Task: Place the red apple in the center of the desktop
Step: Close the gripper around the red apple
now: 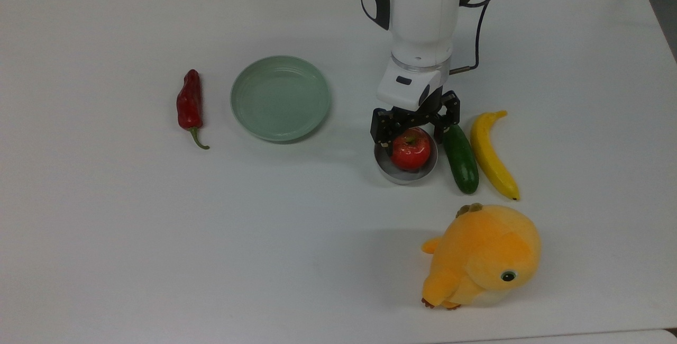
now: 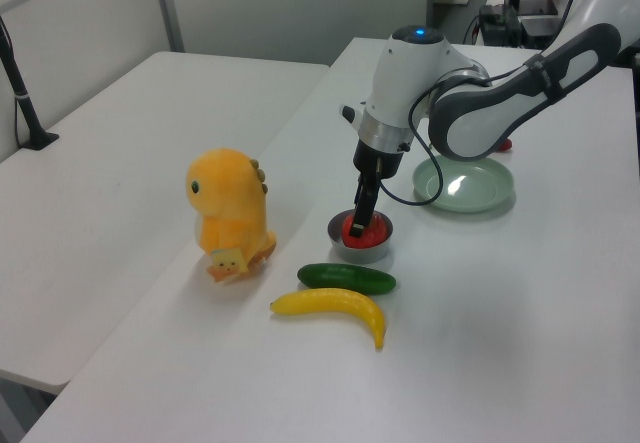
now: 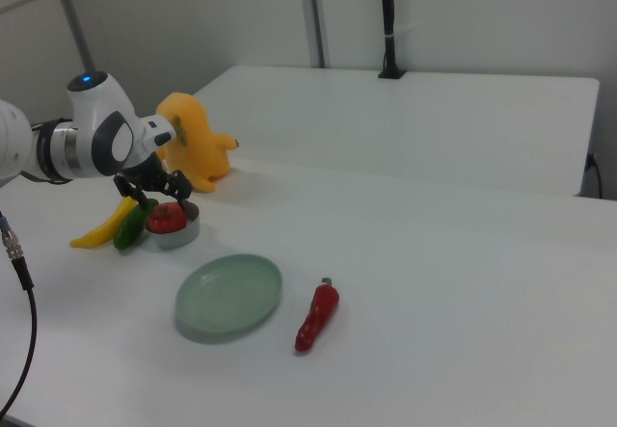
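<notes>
A white tabletop (image 1: 158, 238) carries a red apple (image 1: 411, 149) in a grey bowl (image 1: 404, 174), a pale green plate (image 1: 280, 98), dark red chili (image 1: 189, 103), green cucumber (image 1: 460, 159), yellow banana (image 1: 489, 154) and orange plush (image 1: 484, 256); the hand (image 1: 414, 131) is black.

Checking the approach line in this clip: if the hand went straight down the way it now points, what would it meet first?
The hand points down with its fingers on either side of the red apple in the small metal bowl. The apple likely comes first; how close the fingers already are to it is unclear.
</notes>
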